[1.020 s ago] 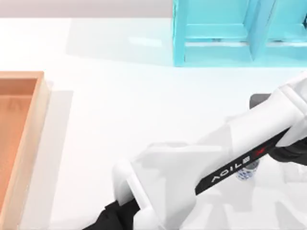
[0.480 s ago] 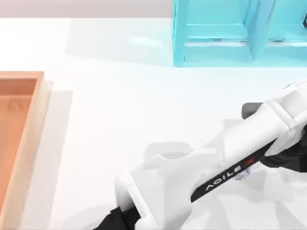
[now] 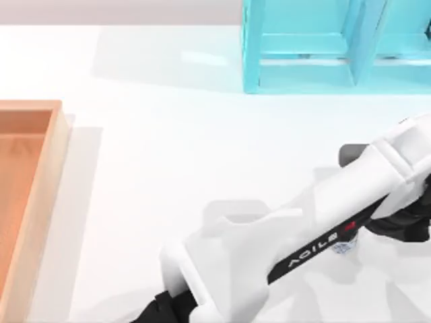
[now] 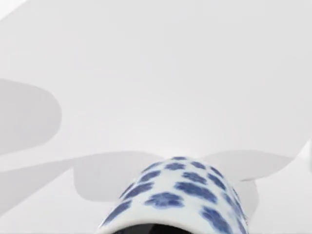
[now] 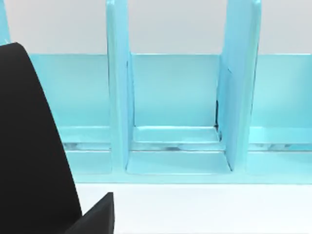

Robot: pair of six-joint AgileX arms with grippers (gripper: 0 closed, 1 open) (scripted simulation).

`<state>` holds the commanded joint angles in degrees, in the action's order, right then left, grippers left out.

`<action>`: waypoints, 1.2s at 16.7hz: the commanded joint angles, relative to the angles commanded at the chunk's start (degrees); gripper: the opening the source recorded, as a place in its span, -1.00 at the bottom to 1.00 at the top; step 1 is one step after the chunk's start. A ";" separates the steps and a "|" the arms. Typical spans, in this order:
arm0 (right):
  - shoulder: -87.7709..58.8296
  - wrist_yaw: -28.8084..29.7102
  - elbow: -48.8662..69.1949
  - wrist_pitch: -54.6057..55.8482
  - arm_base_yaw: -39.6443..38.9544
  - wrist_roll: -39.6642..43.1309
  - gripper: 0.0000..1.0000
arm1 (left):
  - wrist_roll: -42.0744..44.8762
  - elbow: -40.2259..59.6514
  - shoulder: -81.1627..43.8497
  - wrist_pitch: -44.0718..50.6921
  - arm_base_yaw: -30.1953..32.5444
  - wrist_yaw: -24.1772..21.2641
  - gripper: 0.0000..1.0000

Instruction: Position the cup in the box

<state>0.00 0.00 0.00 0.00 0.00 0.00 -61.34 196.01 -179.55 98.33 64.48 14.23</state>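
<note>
The cup [image 3: 343, 247], white with blue flowers, stands on the table at the right and is mostly hidden under my left arm. In the left wrist view the cup [image 4: 178, 195] is very close, its patterned wall curving up from the edge of the picture. My left arm reaches across the table from the near middle. The dark left gripper [image 3: 397, 225] hangs just right of the cup. The wooden box [image 3: 42, 202] lies at the far left edge, with an orange-brown floor and a tan rim, and nothing shows inside it.
A turquoise shelf-like frame [image 3: 316, 47] stands at the back right; the right wrist view faces its compartments [image 5: 175, 112], with a black shape [image 5: 34, 156] close by. Bare white table lies between the box and the cup.
My left arm has shifted slightly left and lower over the cup during the last second, then held still. The cup has stayed in place.
</note>
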 joint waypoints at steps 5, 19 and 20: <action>0.00 0.00 0.00 0.00 0.00 0.00 1.00 | 0.00 0.00 0.00 0.00 0.00 0.00 -0.96; 0.00 0.00 0.00 0.00 0.00 0.00 1.00 | 3.19 -5.98 3.52 -2.88 -4.80 -2.28 -1.00; 0.00 0.00 0.00 0.00 0.00 0.00 1.00 | 4.76 -8.99 5.37 -4.28 -7.23 -3.31 -1.00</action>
<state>0.00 0.00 0.00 0.00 0.00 0.00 -56.58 187.02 -174.18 94.05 57.25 10.93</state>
